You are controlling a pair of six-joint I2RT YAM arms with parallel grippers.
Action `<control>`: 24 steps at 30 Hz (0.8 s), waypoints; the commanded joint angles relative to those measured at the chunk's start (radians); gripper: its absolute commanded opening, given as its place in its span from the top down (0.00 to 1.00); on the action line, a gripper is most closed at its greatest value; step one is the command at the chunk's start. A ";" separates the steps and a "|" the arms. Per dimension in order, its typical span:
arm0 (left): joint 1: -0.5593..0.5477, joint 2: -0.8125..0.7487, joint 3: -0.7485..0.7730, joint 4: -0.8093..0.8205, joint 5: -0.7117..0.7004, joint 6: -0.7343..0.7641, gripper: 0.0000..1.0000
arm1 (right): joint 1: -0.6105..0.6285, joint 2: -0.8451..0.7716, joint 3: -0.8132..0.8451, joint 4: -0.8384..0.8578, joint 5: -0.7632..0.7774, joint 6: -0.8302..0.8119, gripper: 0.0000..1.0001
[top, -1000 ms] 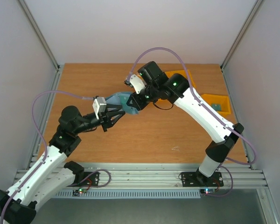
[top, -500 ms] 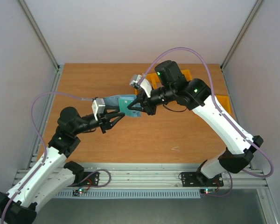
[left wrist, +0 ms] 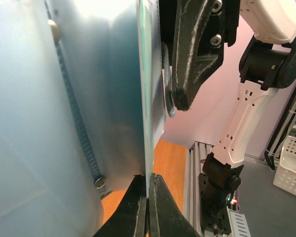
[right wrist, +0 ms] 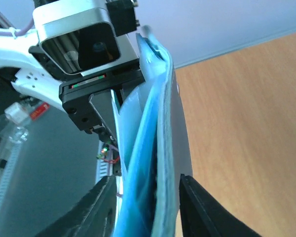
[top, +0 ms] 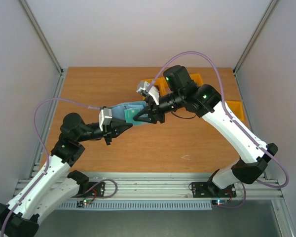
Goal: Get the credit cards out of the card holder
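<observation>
Top external view: you have the card holder (top: 121, 109) raised above the counter (top: 163, 148), caught between both tools. The left tool (top: 128, 125) meets the card holder from its near-left side. The right tool (top: 137, 118) meets it from its right side. Two yellow bins (top: 236, 106) sit on the counter well to the right of the card holder, partly behind the right arm.

Left wrist view: the left tool's jaws are narrow and nearly touching, pinching a thin edge of the green card. One right-tool finger is at the card holder's face above that edge.

Right wrist view: the right tool's jaws stand moderately apart with the folded card holder between them, edge-on to the camera.
</observation>
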 commanded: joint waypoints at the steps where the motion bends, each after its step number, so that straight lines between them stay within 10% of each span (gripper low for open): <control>1: -0.002 -0.020 0.023 0.076 0.004 0.000 1.00 | -0.044 -0.039 -0.051 0.030 -0.090 0.003 0.61; 6: -0.002 -0.019 0.023 0.083 0.007 -0.010 1.00 | -0.068 -0.057 -0.077 0.017 -0.122 0.010 0.57; 17: -0.002 -0.012 0.024 0.073 0.023 -0.009 1.00 | -0.067 -0.034 -0.078 0.088 -0.199 0.066 0.97; 24: 0.010 -0.024 0.031 0.125 -0.039 -0.085 0.80 | -0.077 -0.042 -0.070 0.035 -0.188 0.018 0.99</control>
